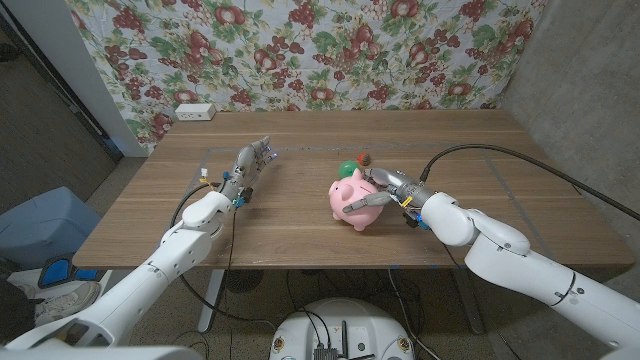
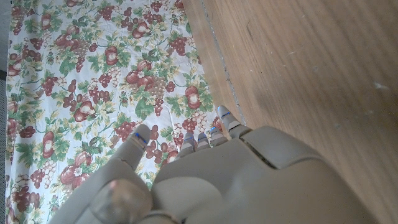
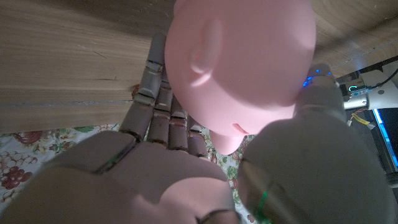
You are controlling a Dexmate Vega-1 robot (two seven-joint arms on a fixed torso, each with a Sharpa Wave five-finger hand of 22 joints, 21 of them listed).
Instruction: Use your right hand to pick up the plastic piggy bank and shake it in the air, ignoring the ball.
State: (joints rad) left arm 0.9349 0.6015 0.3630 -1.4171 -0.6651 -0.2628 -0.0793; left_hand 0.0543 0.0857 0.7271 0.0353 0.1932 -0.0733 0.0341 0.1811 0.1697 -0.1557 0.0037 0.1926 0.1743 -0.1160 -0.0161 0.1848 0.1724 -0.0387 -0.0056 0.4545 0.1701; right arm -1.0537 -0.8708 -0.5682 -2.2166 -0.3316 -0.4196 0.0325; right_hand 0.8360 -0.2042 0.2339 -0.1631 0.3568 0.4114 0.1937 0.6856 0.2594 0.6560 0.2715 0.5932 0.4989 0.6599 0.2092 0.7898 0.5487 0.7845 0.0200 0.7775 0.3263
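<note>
One pink piggy bank (image 1: 352,198), one green ball (image 1: 346,166), one white box (image 1: 195,111), two robot hands.

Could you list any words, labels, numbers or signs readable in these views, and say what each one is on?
None can be read. The pink piggy bank held by the right hand, the left hand, the wooden table and the floral cloth carry no visible text.

Pink plastic piggy bank (image 1: 352,197) at table centre, apparently tilted; green ball and smaller red ball (image 1: 352,164) just behind.
</note>
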